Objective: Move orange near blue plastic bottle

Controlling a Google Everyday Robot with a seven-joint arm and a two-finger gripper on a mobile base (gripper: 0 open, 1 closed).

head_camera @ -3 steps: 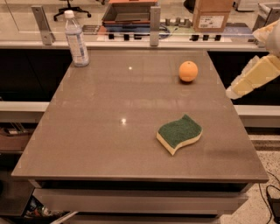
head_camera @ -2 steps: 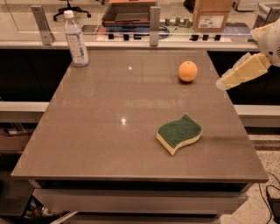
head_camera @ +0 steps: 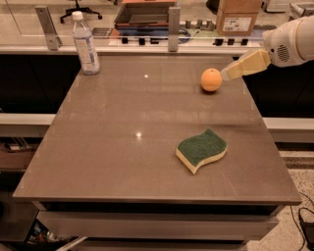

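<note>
The orange (head_camera: 211, 80) sits on the brown table (head_camera: 122, 162) at the far right. The blue plastic bottle (head_camera: 86, 45), clear with a white cap and pale label, stands upright at the table's far left corner. My gripper (head_camera: 229, 73) reaches in from the right edge of the view, its pale yellow fingers pointing left. Its tip is just right of the orange, very close to it or touching it; I cannot tell which.
A green-and-yellow wavy sponge (head_camera: 201, 150) lies on the table's near right part. Behind the table runs a counter with a dark tray (head_camera: 144, 14), a cardboard box (head_camera: 238, 17) and two grey posts (head_camera: 172, 28).
My gripper has moved left across the right edge of the table, closing in on the orange. The orange, bottle and sponge have stayed in place.
</note>
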